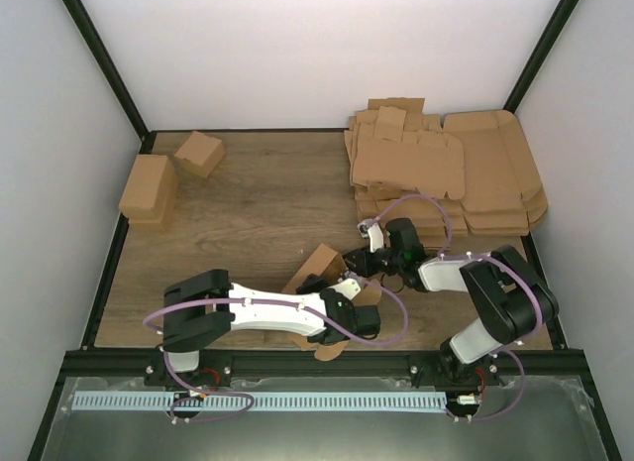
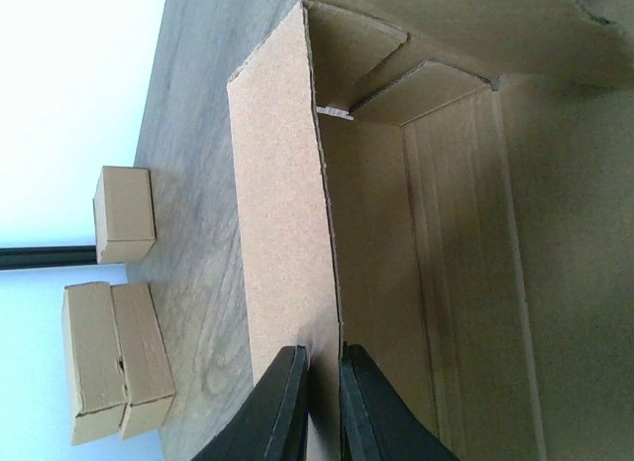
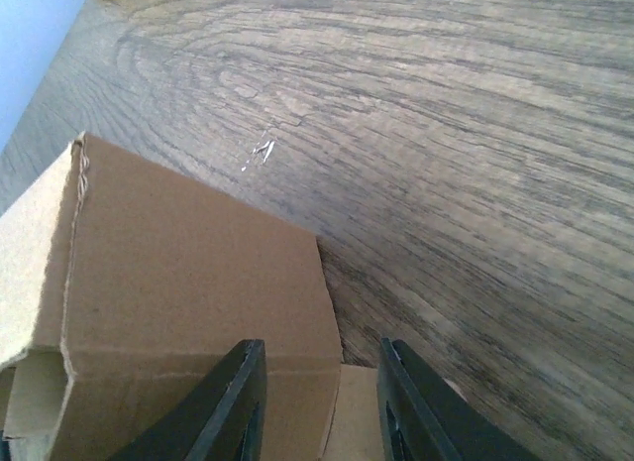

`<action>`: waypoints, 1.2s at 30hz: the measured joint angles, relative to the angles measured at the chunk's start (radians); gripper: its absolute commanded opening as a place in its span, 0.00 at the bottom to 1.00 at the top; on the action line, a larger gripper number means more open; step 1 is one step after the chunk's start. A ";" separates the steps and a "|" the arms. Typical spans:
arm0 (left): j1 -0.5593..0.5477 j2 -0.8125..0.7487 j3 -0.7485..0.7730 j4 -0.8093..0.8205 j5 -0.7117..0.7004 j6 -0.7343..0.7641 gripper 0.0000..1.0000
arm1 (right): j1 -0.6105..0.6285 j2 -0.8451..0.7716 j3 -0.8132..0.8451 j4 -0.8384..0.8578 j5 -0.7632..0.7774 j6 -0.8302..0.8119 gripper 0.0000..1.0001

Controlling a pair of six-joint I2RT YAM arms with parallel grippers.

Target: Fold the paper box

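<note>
The paper box [image 1: 323, 262] is a brown cardboard piece, partly folded up, lying near the table's front middle with both arms over it. In the left wrist view one upright wall [image 2: 282, 183] runs away from me, with the box's inside to its right. My left gripper [image 2: 324, 367] is shut on that wall's thin edge; from above, the left gripper [image 1: 318, 284] sits at the box's back left side. My right gripper [image 3: 322, 387] is open, its fingers [image 3: 236, 406] straddling a corner of a brown box panel [image 3: 188, 283] and a paler flap below. From above, the right gripper [image 1: 359, 266] reaches the box from the right.
A big heap of flat cardboard sheets [image 1: 446, 173] fills the back right corner. Three folded brown cartons [image 1: 149, 188] [image 1: 200, 153] stand at the back left, and the same cartons [image 2: 114, 357] [image 2: 124, 213] show in the left wrist view. Black frame posts edge the wooden table [image 1: 258, 203].
</note>
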State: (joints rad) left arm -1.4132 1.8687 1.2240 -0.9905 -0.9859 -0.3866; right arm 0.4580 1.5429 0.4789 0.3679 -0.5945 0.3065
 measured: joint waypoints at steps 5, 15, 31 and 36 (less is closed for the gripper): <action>0.001 -0.004 0.000 0.002 0.003 0.002 0.10 | 0.021 -0.027 -0.055 0.051 0.035 -0.008 0.33; 0.001 -0.010 0.000 0.019 0.008 0.007 0.10 | 0.102 -0.076 -0.113 0.102 0.095 -0.049 0.34; 0.002 -0.021 0.000 0.032 0.023 0.022 0.10 | 0.180 -0.003 -0.101 0.234 0.236 -0.110 0.30; 0.004 -0.026 -0.003 0.036 0.026 0.024 0.10 | 0.224 0.026 -0.129 0.335 0.319 -0.116 0.20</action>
State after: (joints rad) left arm -1.4090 1.8427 1.2209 -0.9546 -0.9596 -0.3622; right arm 0.6819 1.5688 0.3496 0.7025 -0.2756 0.1902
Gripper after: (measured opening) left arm 0.100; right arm 0.248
